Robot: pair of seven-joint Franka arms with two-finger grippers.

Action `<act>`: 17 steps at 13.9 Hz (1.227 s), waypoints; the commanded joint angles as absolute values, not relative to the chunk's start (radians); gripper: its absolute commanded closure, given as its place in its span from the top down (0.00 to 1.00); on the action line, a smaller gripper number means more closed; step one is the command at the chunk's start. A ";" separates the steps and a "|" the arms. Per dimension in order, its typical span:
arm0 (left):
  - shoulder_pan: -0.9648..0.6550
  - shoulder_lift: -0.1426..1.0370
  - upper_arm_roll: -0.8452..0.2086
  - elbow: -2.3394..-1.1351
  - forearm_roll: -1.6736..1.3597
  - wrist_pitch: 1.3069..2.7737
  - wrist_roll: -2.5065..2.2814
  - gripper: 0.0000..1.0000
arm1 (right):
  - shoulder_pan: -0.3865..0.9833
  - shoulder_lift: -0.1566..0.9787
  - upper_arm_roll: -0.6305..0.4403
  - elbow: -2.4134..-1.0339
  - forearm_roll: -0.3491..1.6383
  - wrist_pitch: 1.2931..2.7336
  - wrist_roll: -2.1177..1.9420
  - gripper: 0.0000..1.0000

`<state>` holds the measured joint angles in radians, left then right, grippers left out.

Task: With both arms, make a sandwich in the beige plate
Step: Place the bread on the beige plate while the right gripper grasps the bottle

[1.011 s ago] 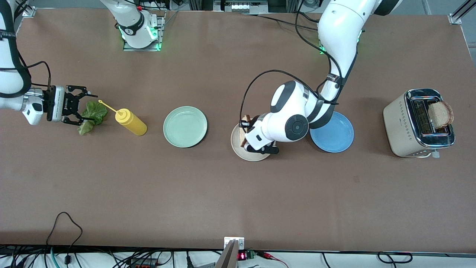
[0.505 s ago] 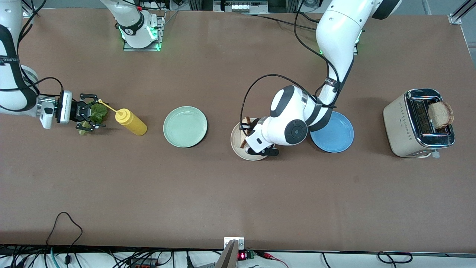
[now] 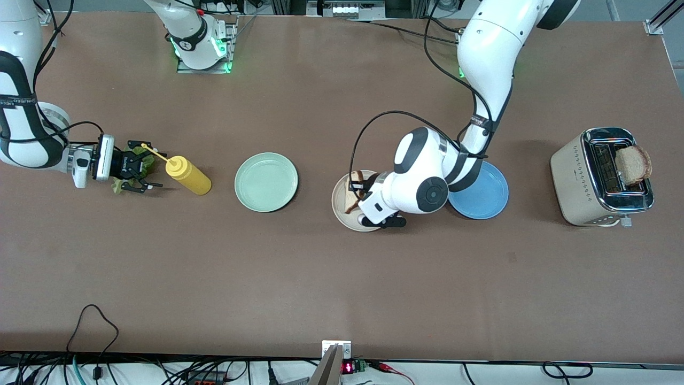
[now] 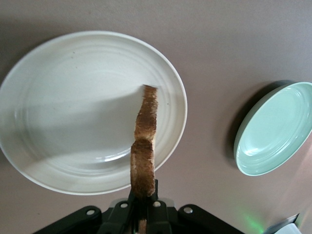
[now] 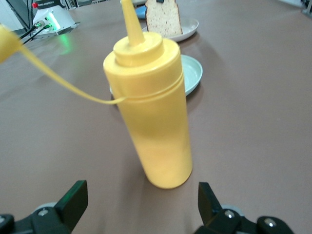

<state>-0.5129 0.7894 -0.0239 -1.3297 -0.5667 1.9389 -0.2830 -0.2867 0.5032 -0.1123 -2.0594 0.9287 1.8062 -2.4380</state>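
Note:
My left gripper point(image 3: 357, 193) is shut on a bread slice point(image 3: 357, 182), held on edge, its free end down over the beige plate point(image 3: 337, 198). In the left wrist view the slice point(image 4: 145, 146) stands between the shut fingers above the plate point(image 4: 58, 112). A second bread slice point(image 3: 633, 164) sticks up out of a slot of the toaster point(image 3: 580, 182). My right gripper point(image 3: 151, 166) is open, low over the green lettuce leaf point(image 3: 116, 186), which it mostly hides, beside the yellow squeeze bottle point(image 3: 187, 175). In the right wrist view the open gripper point(image 5: 141, 204) faces the bottle point(image 5: 151, 122); the lettuce does not show there.
A mint-green plate point(image 3: 265, 182) lies between the bottle and the beige plate. A blue plate point(image 3: 481, 192) lies beside the beige plate toward the left arm's end, partly under the left arm. The bottle's tethered cap point(image 3: 143, 145) sticks out over the right gripper.
The right gripper has moved toward the bottle and come down over the lettuce. The left gripper has shifted a little over the beige plate with the slice still held.

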 commanded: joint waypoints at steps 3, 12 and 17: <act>-0.482 0.811 -0.018 -1.331 -0.589 1.931 -0.207 0.04 | -0.296 0.531 -0.080 -2.052 0.976 1.786 -2.508 1.00; -0.456 0.824 -0.014 -1.351 -0.581 1.930 -0.210 1.00 | -0.284 0.560 -0.052 -2.052 1.041 1.787 -2.539 1.00; -0.416 0.756 -0.005 -1.344 -0.580 1.902 -0.218 1.00 | -0.281 0.569 -0.032 -2.049 1.072 1.779 -2.554 1.00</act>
<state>-0.4332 0.8148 -0.0149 -1.3277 -0.5668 1.9371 -0.2312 -0.2797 0.5576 -0.0329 -2.0582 1.0452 1.7955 -2.5243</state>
